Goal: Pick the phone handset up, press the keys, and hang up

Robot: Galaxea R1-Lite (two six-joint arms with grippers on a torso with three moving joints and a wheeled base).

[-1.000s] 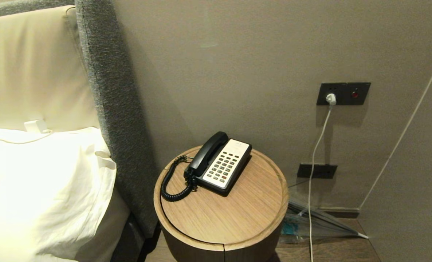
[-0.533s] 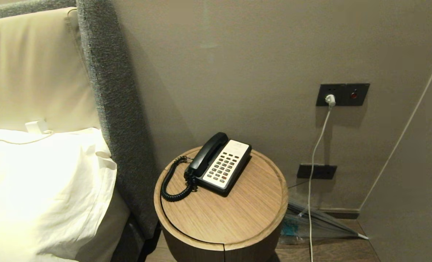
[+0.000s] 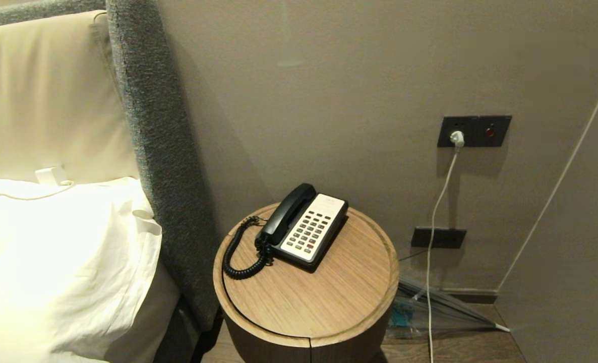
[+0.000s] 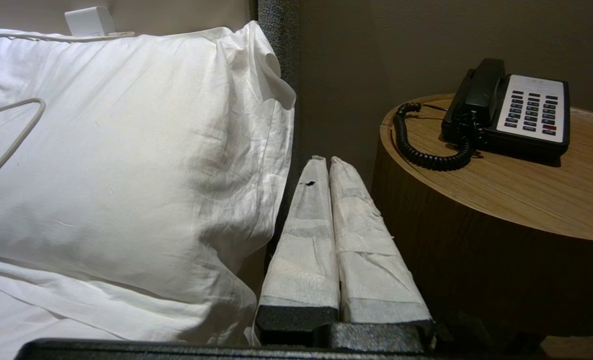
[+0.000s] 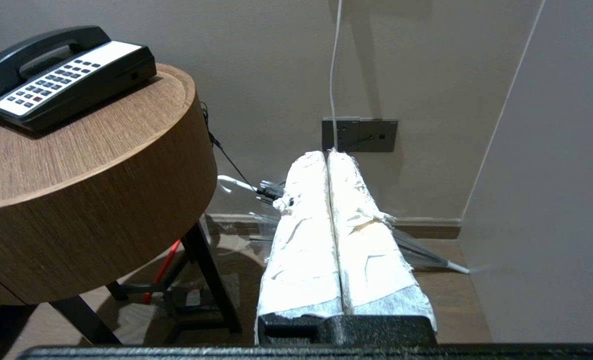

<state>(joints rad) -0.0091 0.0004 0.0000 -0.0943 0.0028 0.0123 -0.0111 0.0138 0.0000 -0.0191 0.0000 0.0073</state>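
The glossy black phone handset point(image 3: 288, 213) lies in its cradle on the left side of the black-and-white phone base, on a round wooden bedside table point(image 3: 329, 297). Its coiled cord point(image 3: 238, 252) loops off to the left. The grey keys point(image 3: 309, 231) sit in rows on the white faceplate. The handset point(image 4: 484, 82) and keys point(image 4: 531, 110) also show in the left wrist view, and the handset point(image 5: 31, 52) in the right wrist view. My left gripper point(image 4: 325, 161) is shut and empty, low between pillow and table. My right gripper point(image 5: 327, 154) is shut and empty, low to the table's right. Neither arm shows in the head view.
A white pillow point(image 3: 62, 262) and a grey padded headboard edge point(image 3: 158, 166) stand left of the table. On the wall at the right are a socket plate point(image 3: 474, 130) with a white cable point(image 3: 432, 227) hanging down. A folded clear umbrella point(image 3: 440, 307) lies on the floor.
The whole head view has shifted very slightly since a second ago, so the camera moved a touch. The phone and both grippers are as before.
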